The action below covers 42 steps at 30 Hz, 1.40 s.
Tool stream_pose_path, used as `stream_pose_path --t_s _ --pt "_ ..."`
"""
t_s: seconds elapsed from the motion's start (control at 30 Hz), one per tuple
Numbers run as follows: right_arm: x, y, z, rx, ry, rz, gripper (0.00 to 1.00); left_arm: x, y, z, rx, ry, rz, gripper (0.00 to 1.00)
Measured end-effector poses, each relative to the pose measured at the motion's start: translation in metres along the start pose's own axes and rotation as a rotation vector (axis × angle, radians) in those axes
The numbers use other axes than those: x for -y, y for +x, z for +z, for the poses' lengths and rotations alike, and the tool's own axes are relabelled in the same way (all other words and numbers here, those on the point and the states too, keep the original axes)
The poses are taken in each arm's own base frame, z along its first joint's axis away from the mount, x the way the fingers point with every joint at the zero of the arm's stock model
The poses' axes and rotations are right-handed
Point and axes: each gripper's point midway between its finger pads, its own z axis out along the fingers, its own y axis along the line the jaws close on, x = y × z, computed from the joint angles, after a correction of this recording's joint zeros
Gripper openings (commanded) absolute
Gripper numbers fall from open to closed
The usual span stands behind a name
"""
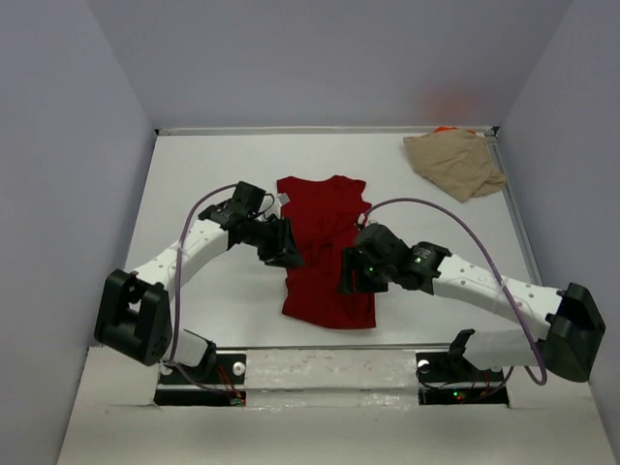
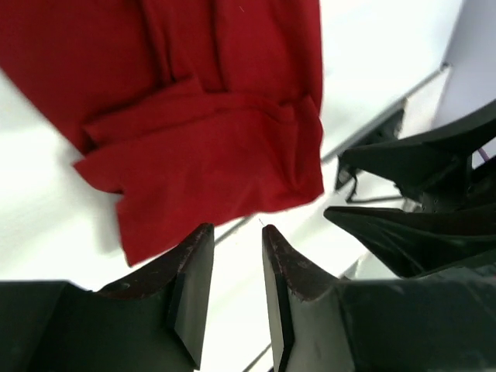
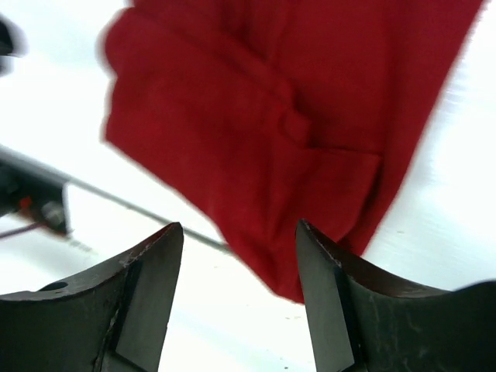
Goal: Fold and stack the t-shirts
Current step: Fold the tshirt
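Top external view gives you the whole layout: the plain, soft dark red t-shirt (image 1: 325, 257) lies flat in the middle of the white counter (image 1: 223, 165). Its collar points to the far side and its hem toward the arm bases. It looks narrow, with creases and folded-over flaps along its length.

Your left tool (image 1: 289, 252) sits at the shirt's left edge, about halfway down. Your right tool (image 1: 346, 273) sits at the right edge, a little nearer the hem. The two arms reach in from either side, so the shirt lies between them.

In the left wrist view, the two dark fingers (image 2: 194, 279) stand a narrow gap apart with nothing between them. The left tool is parted and holds no cloth. A corner of the dark red t-shirt lies just beyond its tips, with one flap folded across the fabric.

In the right wrist view, the fingers (image 3: 151, 287) stand wide apart, so the right tool is open too. The shirt's edge hangs in the gap between the tips; you cannot tell from here whether either finger touches it.

Well apart, in the far right corner of the counter, the crumpled tan cloth t-shirt (image 1: 453, 163) lies in a loose heap. A bright orange sliver of fabric (image 1: 446, 129) shows at its far edge.
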Motion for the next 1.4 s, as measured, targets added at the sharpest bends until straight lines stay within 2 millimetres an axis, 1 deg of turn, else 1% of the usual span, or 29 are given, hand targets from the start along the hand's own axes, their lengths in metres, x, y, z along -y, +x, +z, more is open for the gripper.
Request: stream_pose_path --t_s 0.1,0.17,0.2,0.3,0.4,0.5,0.6,0.7,0.8,0.93,1.07,1.17,1.27,1.4 --pt "-0.017 -0.001 -0.018 0.025 -0.122 -0.001 0.63 0.0 0.015 0.0 -0.025 0.058 -0.003 0.42" --pt "-0.027 -0.003 -0.026 0.033 -0.182 0.002 0.64 -0.009 0.029 0.002 -0.059 0.073 -0.035 0.43" --pt "-0.033 -0.004 -0.03 0.035 -0.213 0.005 0.64 -0.013 0.032 0.003 -0.067 0.073 -0.048 0.44" --pt "-0.039 -0.003 -0.031 0.025 -0.243 0.013 0.66 -0.024 0.041 0.005 -0.092 0.073 -0.089 0.46" --pt "-0.038 -0.001 -0.03 0.015 -0.237 0.025 0.68 -0.026 0.042 0.004 -0.102 0.088 -0.102 0.47" --pt "-0.032 0.003 -0.021 -0.007 -0.194 0.032 0.7 -0.028 0.041 0.005 -0.114 0.097 -0.11 0.47" --pt "-0.021 0.008 -0.007 -0.037 -0.13 0.031 0.7 -0.03 0.04 0.01 -0.138 0.099 -0.114 0.48" --pt "-0.015 0.012 0.0 -0.055 -0.096 0.03 0.69 -0.032 0.038 0.015 -0.147 0.098 -0.12 0.49" --pt "-0.015 0.011 -0.002 -0.05 -0.096 0.036 0.7 -0.033 0.035 0.017 -0.141 0.097 -0.121 0.49" --pt "-0.017 0.007 -0.01 -0.023 -0.111 0.048 0.7 -0.035 0.03 0.02 -0.128 0.095 -0.117 0.49" --pt "-0.016 0.008 -0.014 -0.014 -0.119 0.072 0.7 -0.044 0.026 0.03 -0.127 0.07 -0.131 0.49" --pt "-0.009 0.015 -0.011 -0.027 -0.101 0.093 0.69 -0.052 0.025 0.038 -0.134 0.051 -0.151 0.49" --pt "0.004 0.023 -0.007 -0.041 -0.07 0.116 0.67 -0.056 0.024 0.043 -0.135 0.043 -0.16 0.49" --pt "0.019 0.032 -0.002 -0.055 -0.019 0.141 0.67 -0.056 0.02 0.045 -0.124 0.048 -0.155 0.49"
